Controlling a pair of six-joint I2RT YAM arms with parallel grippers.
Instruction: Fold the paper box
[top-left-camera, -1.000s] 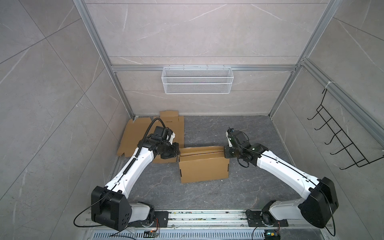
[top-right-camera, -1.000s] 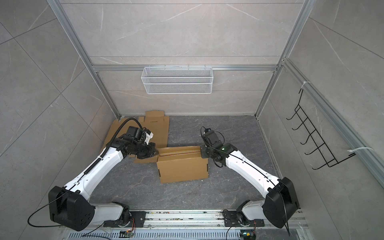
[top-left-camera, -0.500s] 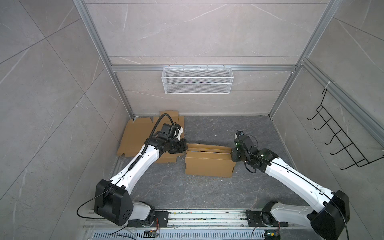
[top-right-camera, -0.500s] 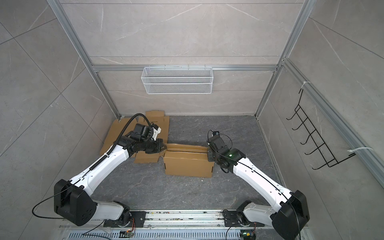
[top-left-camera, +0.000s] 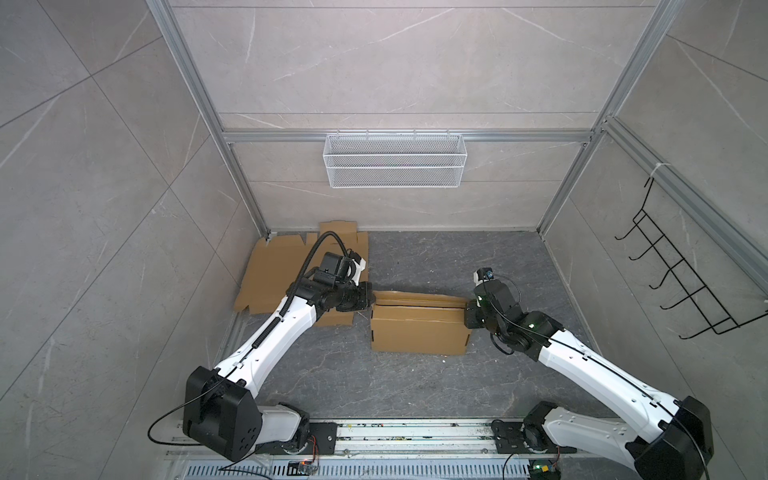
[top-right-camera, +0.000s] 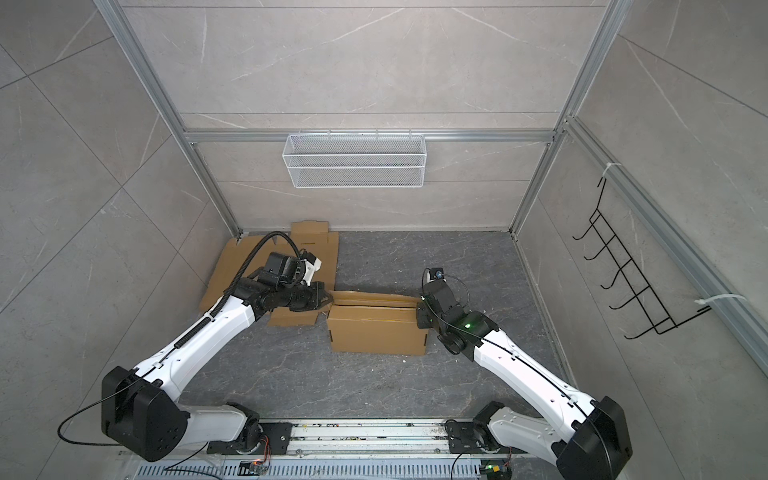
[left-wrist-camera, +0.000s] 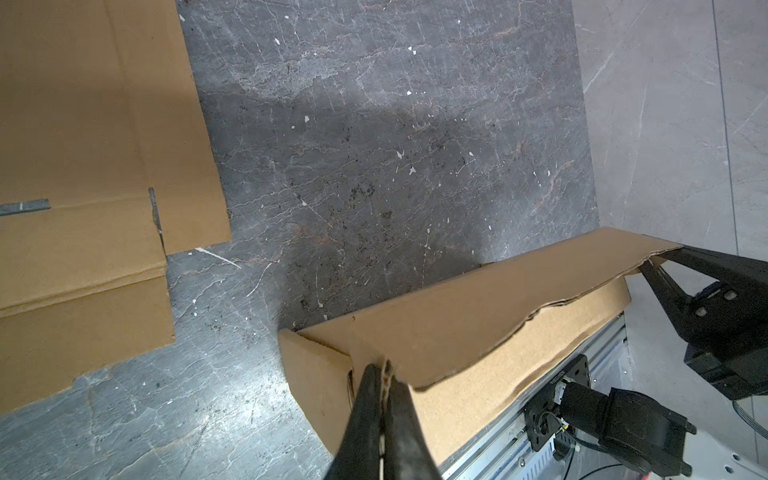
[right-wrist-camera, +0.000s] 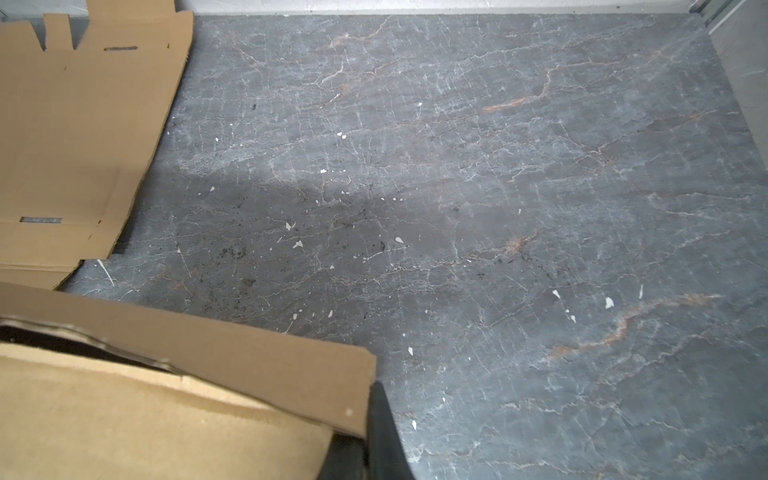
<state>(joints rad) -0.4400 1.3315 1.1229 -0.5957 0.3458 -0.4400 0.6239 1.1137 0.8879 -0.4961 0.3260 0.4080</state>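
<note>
**Both hands pinch the box's rear flap**

The paper box (top-left-camera: 417, 332) sits near the middle of the dark desk (top-left-camera: 415, 386). It is a low brown carton whose long rear flap (top-left-camera: 419, 297) stands slightly open. The left hand (left-wrist-camera: 384, 369) is clenched on the flap's left corner, and the left wrist view shows the corrugated edge squeezed between its fingers. The right hand (top-left-camera: 466, 308) is clamped on the opposite corner of the same flap. Near the box's left end, some flat cardboard sheets (top-left-camera: 272, 270) lie in the far left corner. A white wire basket (top-left-camera: 395, 160) hangs on the back wall.
</note>
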